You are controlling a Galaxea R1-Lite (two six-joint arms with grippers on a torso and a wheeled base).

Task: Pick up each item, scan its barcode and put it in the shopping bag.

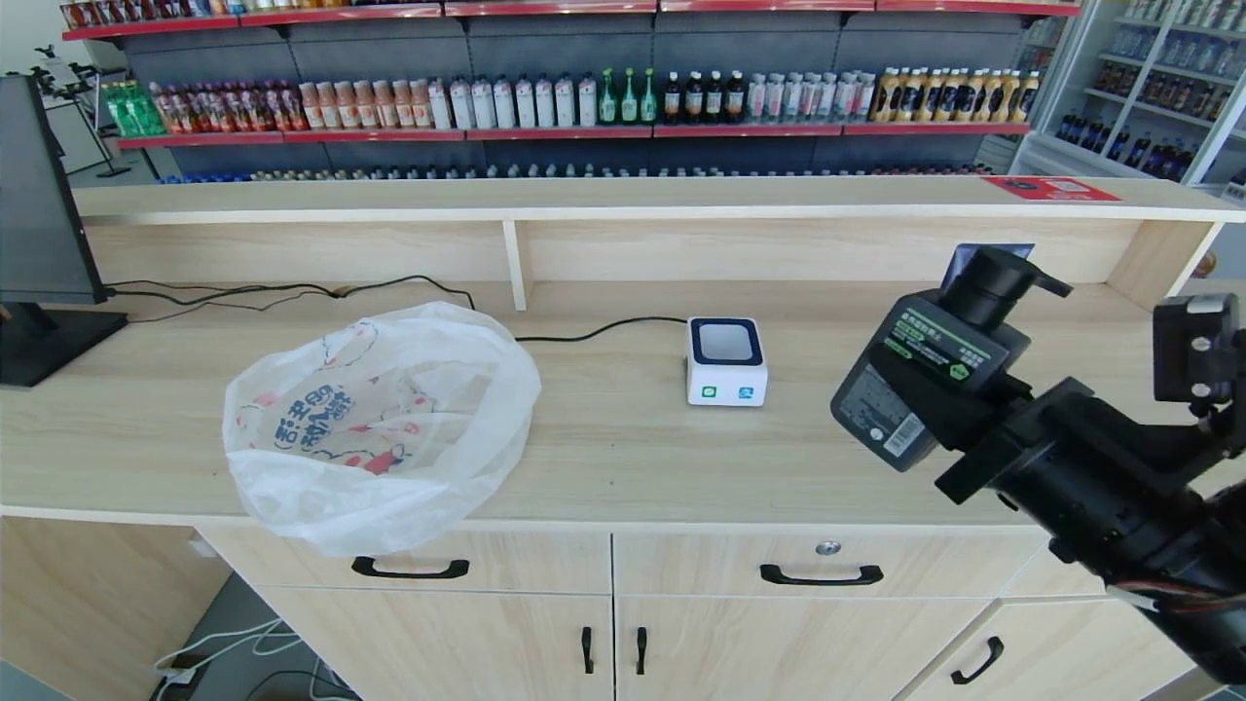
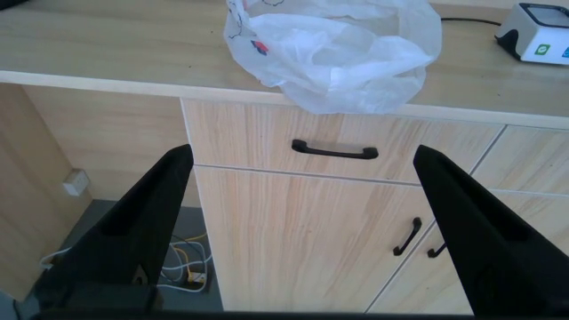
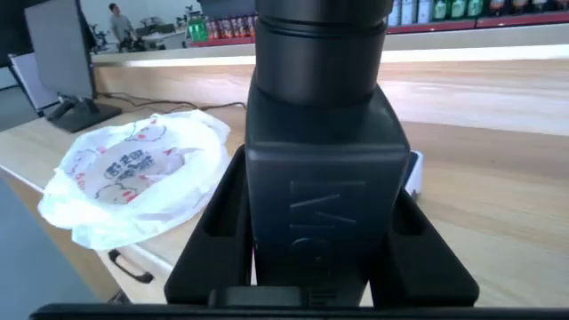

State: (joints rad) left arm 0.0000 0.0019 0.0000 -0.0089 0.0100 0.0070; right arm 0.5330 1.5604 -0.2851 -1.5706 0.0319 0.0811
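My right gripper (image 1: 959, 419) is shut on a black bottle (image 1: 930, 365) with a wide black cap, held tilted above the counter's right side, its barcode label facing my head camera. In the right wrist view the black bottle (image 3: 318, 191) stands between the fingers (image 3: 209, 249). The white barcode scanner (image 1: 726, 360) sits on the counter left of the bottle, apart from it. The translucent shopping bag (image 1: 380, 419) lies open at the counter's front left. My left gripper (image 2: 302, 222) hangs open below the counter edge, facing the drawer fronts under the shopping bag (image 2: 342, 49).
A black monitor (image 1: 44, 234) stands at the counter's far left. A black cable (image 1: 584, 333) runs from the scanner to the left, behind the bag. A raised wooden ledge (image 1: 623, 204) borders the counter's rear. Bare wood lies between bag and scanner. Drawer handle (image 2: 335, 151) faces the left gripper.
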